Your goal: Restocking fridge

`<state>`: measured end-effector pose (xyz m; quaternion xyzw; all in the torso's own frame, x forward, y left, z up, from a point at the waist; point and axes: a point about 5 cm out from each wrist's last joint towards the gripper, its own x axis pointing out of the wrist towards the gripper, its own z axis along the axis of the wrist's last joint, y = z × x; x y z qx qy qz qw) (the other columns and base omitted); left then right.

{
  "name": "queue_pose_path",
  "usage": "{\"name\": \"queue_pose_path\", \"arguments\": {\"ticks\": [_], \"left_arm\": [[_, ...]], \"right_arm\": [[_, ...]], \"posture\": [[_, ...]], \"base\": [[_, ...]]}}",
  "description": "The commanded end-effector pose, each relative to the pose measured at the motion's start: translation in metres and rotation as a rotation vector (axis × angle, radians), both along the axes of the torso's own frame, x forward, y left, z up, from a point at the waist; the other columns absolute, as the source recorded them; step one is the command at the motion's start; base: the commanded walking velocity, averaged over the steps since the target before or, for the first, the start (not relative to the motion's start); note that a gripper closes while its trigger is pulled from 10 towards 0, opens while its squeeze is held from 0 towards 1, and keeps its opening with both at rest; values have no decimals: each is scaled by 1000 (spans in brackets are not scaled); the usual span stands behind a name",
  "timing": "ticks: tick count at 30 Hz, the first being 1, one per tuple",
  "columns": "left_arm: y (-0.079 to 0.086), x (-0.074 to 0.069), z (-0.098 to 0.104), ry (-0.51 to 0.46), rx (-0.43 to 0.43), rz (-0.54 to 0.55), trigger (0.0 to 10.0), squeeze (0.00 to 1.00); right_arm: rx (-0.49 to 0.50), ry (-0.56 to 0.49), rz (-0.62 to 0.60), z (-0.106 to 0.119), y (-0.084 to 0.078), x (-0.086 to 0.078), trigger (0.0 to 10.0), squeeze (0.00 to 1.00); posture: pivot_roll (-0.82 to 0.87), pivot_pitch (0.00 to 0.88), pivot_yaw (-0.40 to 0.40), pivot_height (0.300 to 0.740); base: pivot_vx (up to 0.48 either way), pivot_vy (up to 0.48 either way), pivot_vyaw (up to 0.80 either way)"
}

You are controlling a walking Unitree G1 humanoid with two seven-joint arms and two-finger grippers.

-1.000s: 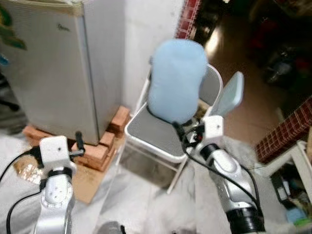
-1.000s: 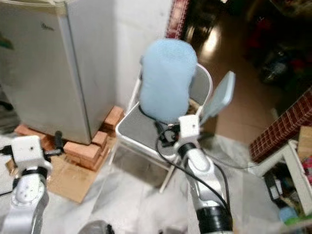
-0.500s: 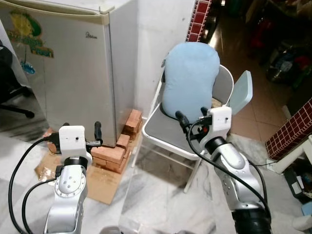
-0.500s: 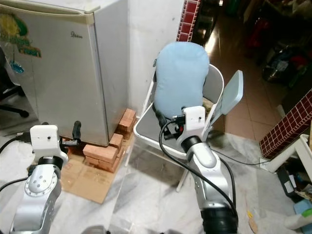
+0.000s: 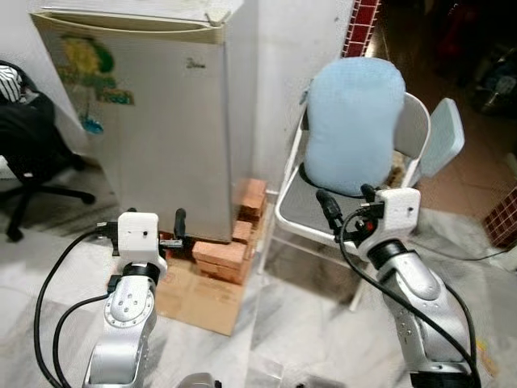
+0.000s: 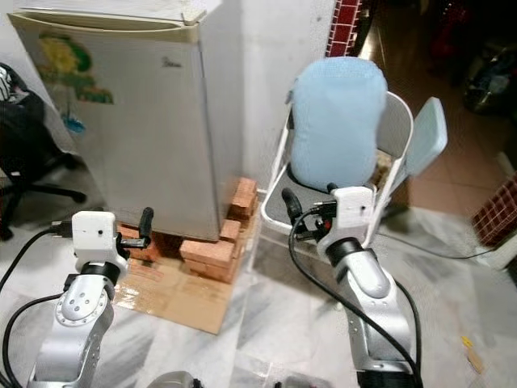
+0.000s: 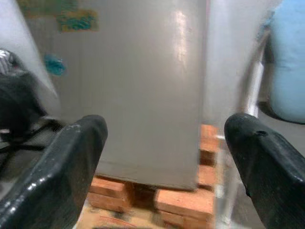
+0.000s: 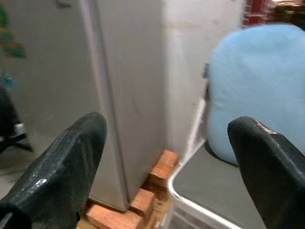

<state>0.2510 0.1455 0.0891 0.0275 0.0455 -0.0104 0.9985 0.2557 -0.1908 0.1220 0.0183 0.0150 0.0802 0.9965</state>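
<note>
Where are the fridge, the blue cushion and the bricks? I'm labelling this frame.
fridge (image 5: 161,121), left eye view, middle of its closed door.
blue cushion (image 5: 353,121), left eye view, centre of its front.
bricks (image 5: 222,252), left eye view, front brick under the fridge corner.

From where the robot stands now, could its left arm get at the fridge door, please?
Probably yes. The left gripper is open and points at the closed fridge, with only bare floor, cardboard and low bricks between. The office chair sits off to the side.
</note>
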Motion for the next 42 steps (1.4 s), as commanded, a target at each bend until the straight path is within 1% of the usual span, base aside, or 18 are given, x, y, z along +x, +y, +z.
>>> {"name": "queue_pose_path", "arguments": {"ticks": [1,3,6,10,14,16,17,20,25,28,29,31,32,34,36,38,41,42], "left_arm": [[3,4,1,-13,13,-18,10000,0],[2,5,1,-13,13,-25,10000,0],[-2,7,-1,-14,22,-49,10000,0],[-4,9,-3,-13,52,-74,10000,0],[-6,15,-4,-19,35,-72,10000,0],[-9,16,-4,-29,22,-80,10000,0],[-9,16,-4,-29,22,-80,10000,0],[-5,17,-1,-36,10,-67,10000,0],[11,15,-8,-29,12,10,10000,0],[20,16,-12,-10,-8,53,10000,0],[20,16,-12,-10,-8,53,10000,0],[21,16,-11,-15,-14,56,10000,0],[21,16,-10,-15,-14,53,10000,0],[18,15,-9,-7,-11,19,10000,0],[15,12,-8,1,-10,-22,10000,0],[15,12,-7,5,-9,-41,10000,0],[12,16,-3,-1,2,-68,10000,0],[14,20,3,-15,-6,-68,10000,0]], "right_arm": [[9,-31,-35,5,-3,1,10000,0],[8,-33,-48,4,-5,1,10000,0],[-43,-45,-93,1,-11,0,10000,0],[-31,-41,-120,-3,-7,1,10000,0],[-51,-37,-116,-2,-5,1,10000,0],[-52,-24,-111,-3,-4,2,10000,0],[-52,-24,-111,-3,-4,2,10000,0],[-59,-29,-93,1,1,7,10000,0],[-164,-28,-73,-7,8,17,10000,0],[-101,-5,-34,-11,14,14,10000,0],[-101,-5,-34,-11,14,14,10000,0],[-92,5,-89,-12,13,13,10000,0],[-72,21,-64,-13,15,13,10000,0],[-92,29,-88,-16,13,15,10000,0],[-45,30,-110,-17,13,15,10000,0],[-39,5,-109,-15,13,14,10000,0],[-10,1,-128,-15,14,13,10000,0],[5,4,-134,-15,17,16,10000,0]], "posture": [[-51,0,39,740],[-51,0,39,740],[-45,0,47,740],[-65,0,53,740],[-75,0,25,740],[-55,0,-19,740],[-55,0,-19,740],[-41,0,-41,740],[-26,0,-64,740],[-17,0,-65,740],[-17,0,-65,740],[-8,0,-61,740],[-5,0,-54,740],[0,0,-35,740],[1,0,-11,740],[2,0,-4,740],[4,0,-5,740],[4,0,19,740]], "base": [[0,480,0],[0,480,0],[0,480,0],[0,480,0],[0,480,0],[0,480,0],[0,480,0],[0,480,0],[0,480,0],[0,480,0],[0,480,0],[0,480,0],[0,480,0],[0,480,0],[0,480,0],[0,480,0],[0,480,0],[0,480,-800]]}}
